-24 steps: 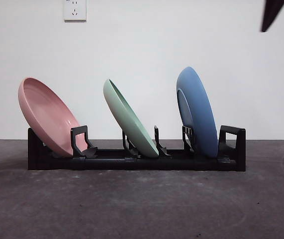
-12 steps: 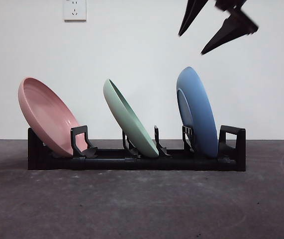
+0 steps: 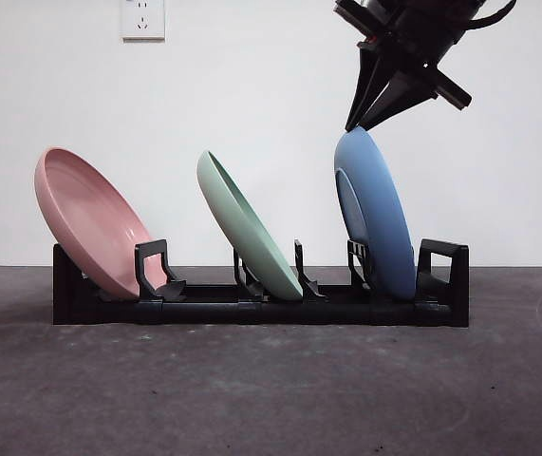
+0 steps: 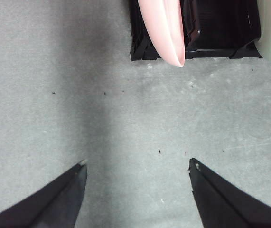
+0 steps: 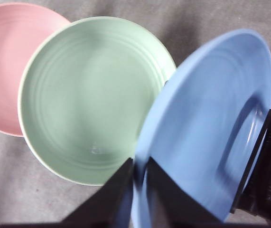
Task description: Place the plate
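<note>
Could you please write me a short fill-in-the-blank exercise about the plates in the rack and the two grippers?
1. The black plastic rack holds ____ round plates.
2. The right gripper straddles the top rim of the ____ plate.
3. The plate in the middle slot, between the pink plate and that one, is pale ____.
4. The left gripper, jaws apart, holds ____.

Missing words: three; blue; green; nothing

Matte blue plate (image 3: 375,214), black plastic rack (image 3: 252,306)

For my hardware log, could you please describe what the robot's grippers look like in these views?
Both grippers have two matte black jaws tapering like wedges to narrow tips. The left gripper shows small pale scuffs at its tips. The right gripper, in the front view, hangs from a bulkier black wrist with a black cable looping beside it.
</note>
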Controlling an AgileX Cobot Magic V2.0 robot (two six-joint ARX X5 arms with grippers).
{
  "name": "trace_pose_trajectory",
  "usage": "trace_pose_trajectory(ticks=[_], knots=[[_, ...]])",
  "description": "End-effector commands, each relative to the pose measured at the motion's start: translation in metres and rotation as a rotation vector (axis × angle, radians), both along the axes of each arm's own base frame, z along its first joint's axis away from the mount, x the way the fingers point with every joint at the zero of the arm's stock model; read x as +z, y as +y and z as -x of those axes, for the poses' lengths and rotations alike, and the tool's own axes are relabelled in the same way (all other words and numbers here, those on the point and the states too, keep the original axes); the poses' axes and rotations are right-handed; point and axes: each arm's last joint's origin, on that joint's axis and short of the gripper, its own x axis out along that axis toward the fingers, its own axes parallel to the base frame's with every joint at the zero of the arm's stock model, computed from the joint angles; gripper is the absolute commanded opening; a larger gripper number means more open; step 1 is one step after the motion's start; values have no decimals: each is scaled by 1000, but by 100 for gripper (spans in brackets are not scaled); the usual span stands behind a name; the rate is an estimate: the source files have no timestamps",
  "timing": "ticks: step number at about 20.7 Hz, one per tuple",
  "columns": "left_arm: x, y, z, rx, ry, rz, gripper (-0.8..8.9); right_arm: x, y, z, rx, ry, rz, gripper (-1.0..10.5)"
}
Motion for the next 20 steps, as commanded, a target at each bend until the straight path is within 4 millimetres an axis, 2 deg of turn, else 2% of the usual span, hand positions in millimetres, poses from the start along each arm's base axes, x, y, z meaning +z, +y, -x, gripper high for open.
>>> trace_pose_trajectory(ticks=[1, 5, 8, 15, 20], knots=[[6, 0, -2, -14, -26, -5, 344, 4, 4, -3, 13, -15, -18, 10], [7, 0, -2, -15, -27, -6, 344, 9, 2, 2, 60, 24, -113, 11], [7, 0, -2, -16, -28, -6, 344, 23, -2, 13, 74, 0, -122, 11], [7, 0, -2, -17, -33, -7, 344, 69, -14, 60, 127, -122, -122, 11], [7, 0, -3, -17, -35, -7, 344, 87, -11, 96, 205, -182, -48, 10]])
